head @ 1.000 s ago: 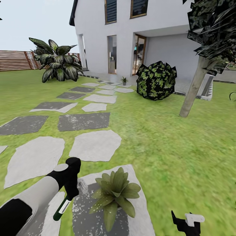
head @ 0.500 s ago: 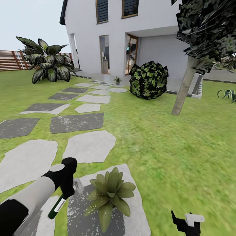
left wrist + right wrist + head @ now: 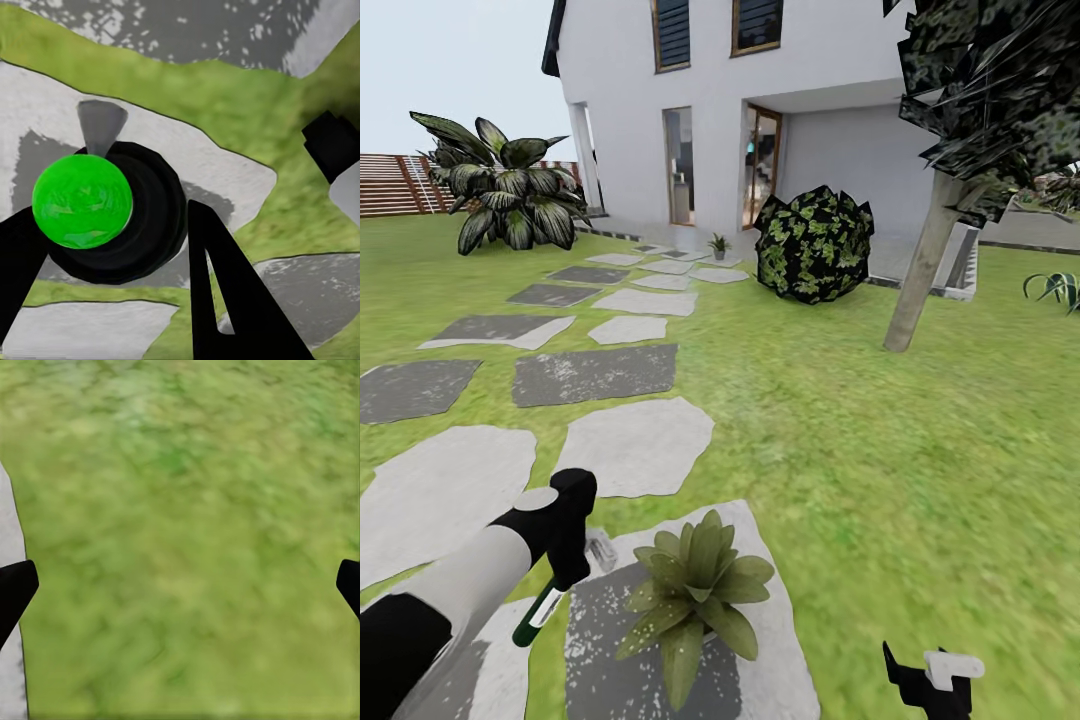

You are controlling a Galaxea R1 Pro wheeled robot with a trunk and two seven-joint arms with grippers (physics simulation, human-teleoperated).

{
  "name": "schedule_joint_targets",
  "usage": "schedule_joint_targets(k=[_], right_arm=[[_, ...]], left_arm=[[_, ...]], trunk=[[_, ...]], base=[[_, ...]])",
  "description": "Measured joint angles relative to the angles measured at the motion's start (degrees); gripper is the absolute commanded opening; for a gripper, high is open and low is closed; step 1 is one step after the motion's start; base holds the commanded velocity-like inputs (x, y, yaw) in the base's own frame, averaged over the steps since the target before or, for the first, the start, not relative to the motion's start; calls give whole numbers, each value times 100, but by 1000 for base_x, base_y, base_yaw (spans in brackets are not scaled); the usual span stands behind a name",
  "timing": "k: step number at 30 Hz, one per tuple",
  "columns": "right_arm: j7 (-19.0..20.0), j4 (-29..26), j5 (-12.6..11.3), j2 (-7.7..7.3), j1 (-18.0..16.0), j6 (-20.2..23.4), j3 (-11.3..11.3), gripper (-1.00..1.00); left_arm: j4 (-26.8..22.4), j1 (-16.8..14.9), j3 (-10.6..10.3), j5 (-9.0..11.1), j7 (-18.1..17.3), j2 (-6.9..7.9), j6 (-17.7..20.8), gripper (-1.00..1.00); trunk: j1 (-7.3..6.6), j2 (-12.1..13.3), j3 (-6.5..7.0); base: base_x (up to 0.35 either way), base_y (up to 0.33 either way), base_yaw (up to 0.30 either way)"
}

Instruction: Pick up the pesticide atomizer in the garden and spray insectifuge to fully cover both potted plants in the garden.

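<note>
Left claw (image 3: 565,560) sits lower left of the head frame, clamped on the pesticide atomizer (image 3: 538,617) — dark green body with a white band hangs below the fingers, pale nozzle tip (image 3: 600,550) pokes out toward the plant. Left wrist view: atomizer (image 3: 82,201) seen end-on as a bright green disc in a dark ring, black fingers (image 3: 225,292) on either side of it. Near potted plant (image 3: 695,590) is bottom centre, on a grey stepping stone (image 3: 780,620), just beside the nozzle; whitish specks show on the stone, can't resolve any on the leaves. Second potted plant (image 3: 718,244) is small, far up the path by the house. Right claw (image 3: 932,680) at bottom right over the lawn (image 3: 880,440) — fingers spread apart, tips at the edges of the right wrist view, holding nothing.
</note>
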Motion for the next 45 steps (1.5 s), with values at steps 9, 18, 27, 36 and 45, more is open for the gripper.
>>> schedule_joint_targets(k=[9, 18, 27, 36, 45], right_arm=[[0, 0, 0, 0, 0, -4, 0, 100], [0, 0, 3, 0, 0, -4, 0, 100], [0, 0, 8, 0, 0, -4, 0, 100], [0, 0, 9, 0, 0, -4, 0, 100], [0, 0, 9, 0, 0, -4, 0, 100]], left_arm=[[14, 473, 14, 186, 457, -71, 16, -100], [-71, 575, 477, 188, 852, -168, 18, -100], [-100, 513, 545, 177, 1054, -255, 22, -100], [-71, 527, 559, 120, 1069, -125, 20, -100], [-25, 575, 569, 117, 1068, 37, 23, -100]], trunk=[[0, 0, 0], [0, 0, 0], [0, 0, 0], [0, 0, 0], [0, 0, 0]], base=[[0, 0, 0], [0, 0, 0], [0, 0, 0], [0, 0, 0], [0, 56, 0]])
